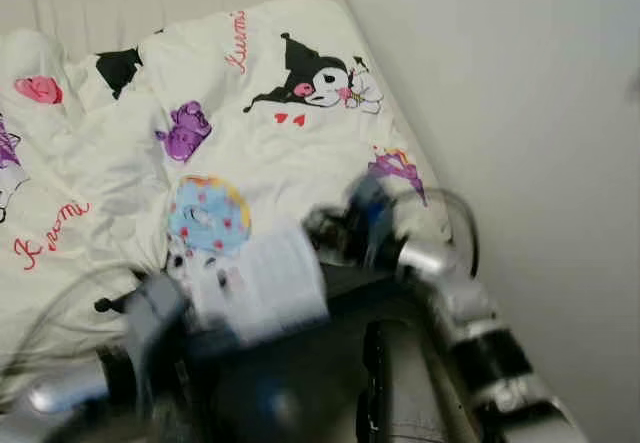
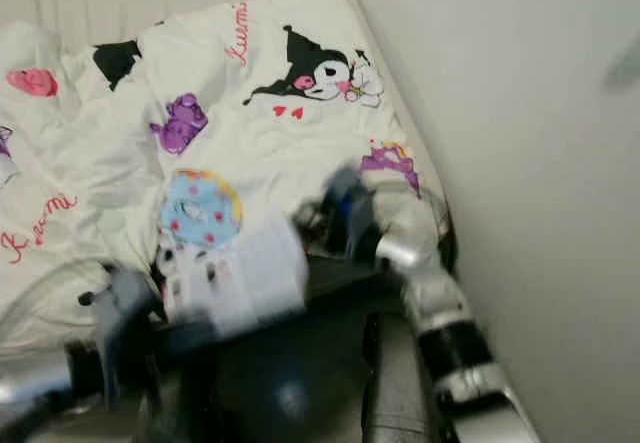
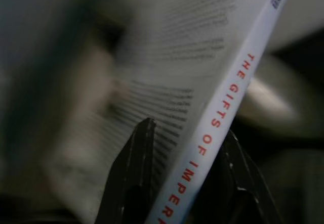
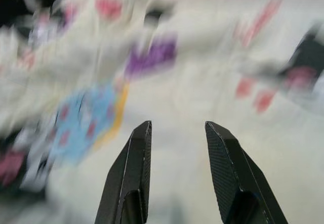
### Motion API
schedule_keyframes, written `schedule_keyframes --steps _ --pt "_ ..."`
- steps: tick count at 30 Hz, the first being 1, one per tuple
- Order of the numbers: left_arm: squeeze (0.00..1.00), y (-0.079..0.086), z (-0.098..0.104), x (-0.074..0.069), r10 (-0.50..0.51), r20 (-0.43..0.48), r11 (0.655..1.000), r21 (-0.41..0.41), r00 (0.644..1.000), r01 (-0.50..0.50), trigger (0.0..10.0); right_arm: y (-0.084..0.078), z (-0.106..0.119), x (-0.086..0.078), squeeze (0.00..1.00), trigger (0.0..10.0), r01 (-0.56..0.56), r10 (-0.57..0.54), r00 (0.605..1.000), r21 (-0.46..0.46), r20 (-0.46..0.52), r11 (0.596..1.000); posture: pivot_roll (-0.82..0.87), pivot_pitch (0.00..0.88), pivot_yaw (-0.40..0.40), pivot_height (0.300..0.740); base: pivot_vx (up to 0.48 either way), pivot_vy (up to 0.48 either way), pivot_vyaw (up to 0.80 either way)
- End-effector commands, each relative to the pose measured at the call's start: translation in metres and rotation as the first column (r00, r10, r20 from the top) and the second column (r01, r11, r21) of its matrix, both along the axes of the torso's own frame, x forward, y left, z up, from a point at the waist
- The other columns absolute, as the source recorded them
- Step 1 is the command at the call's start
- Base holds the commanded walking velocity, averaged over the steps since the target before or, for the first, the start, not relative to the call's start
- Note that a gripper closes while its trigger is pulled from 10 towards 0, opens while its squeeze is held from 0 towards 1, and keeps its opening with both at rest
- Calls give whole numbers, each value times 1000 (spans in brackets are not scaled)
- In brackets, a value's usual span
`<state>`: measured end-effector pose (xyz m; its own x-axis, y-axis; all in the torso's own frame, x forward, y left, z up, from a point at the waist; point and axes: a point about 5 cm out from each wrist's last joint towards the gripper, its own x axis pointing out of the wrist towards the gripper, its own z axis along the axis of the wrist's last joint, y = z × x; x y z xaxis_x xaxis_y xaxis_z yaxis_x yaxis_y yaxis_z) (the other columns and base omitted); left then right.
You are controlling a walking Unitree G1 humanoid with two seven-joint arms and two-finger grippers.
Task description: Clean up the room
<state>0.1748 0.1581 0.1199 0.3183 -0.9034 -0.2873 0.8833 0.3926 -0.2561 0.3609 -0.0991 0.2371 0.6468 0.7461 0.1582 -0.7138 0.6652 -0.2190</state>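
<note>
left jaws (image 3: 185, 148) clamped on book (image 3: 202, 82) | right jaws (image 4: 177, 148) apart over bed (image 1: 260, 93) | risk: book may slip while I swing fast

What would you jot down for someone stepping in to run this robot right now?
Left end effector: shut on a book, fingers either side of the white spine with red lettering. In the head views the book is blurred, held low over the near edge of the bed.
Right end effector: open, holding nothing, over the duvet.
Duvet: white with cartoon prints, rumpled on the bed beside the wall.
Done: book picked up.
Left: put the book away, perhaps straighten the duvet. The views are blurred, so check before acting.
</note>
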Motion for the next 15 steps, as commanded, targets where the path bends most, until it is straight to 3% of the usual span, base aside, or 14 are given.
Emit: schedule_keyframes --steps 1,2,3,5,6,8,10,11,12,13,14,15 --pt "0 -10 35 -5 -88 33 988 -124 996 91 0 -6 -16 3 0 10000 24 -22 998 28 -64 999 33 351 -52 546 0 0 0" --pt "0 -8 47 -1 -77 53 982 -167 996 85 0 -6 -16 4 0 10000 28 -26 998 29 -64 999 35 353 -53 546 0 0 0" --pt "0 -8 47 -1 -77 53 982 -167 996 85 0 -6 -16 4 0 10000 28 -26 998 29 -64 999 35 353 -53 546 0 0 0" --pt "0 0 72 9 -45 94 965 -253 995 68 0 -6 -18 5 0 10000 26 -24 997 19 -67 999 36 353 -53 546 0 0 0" --pt "0 0 72 9 -45 94 965 -253 995 68 0 -6 -18 5 0 10000 26 -24 997 19 -67 999 36 353 -53 546 0 0 0" --pt "0 13 102 17 -29 147 942 -327 989 76 0 -6 -25 4 0 10000 16 -17 997 -14 -75 1000 37 355 -53 546 0 0 0" --pt "0 18 114 21 -11 172 929 -363 985 74 0 -6 -28 4 0 10000 13 -16 997 -30 -82 999 37 355 -53 546 0 0 0" --pt "0 26 132 29 64 209 890 -455 976 39 0 -7 -35 4 502 10000 11 -18 996 -79 -89 997 38 355 -53 546 0 0 0" --pt "0 26 132 29 64 209 890 -455 976 39 0 -7 -35 4 502 10000 11 -18 996 -79 -89 997 38 355 -53 546 0 0 0" --pt "0 37 149 36 146 237 835 -551 960 9 0 -9 -42 4 1000 10000 19 -31 994 -117 -102 993 36 358 -52 546 0 0 0" --pt "0 50 164 40 216 245 761 -649 945 -5 0 -12 -48 5 1000 10000 20 -37 993 -148 -111 989 36 357 -51 546 0 0 0" --pt "0 50 164 40 216 245 761 -649 945 -5 0 -12 -48 5 1000 10000 20 -37 993 -148 -111 989 36 357 -51 546 0 0 0"
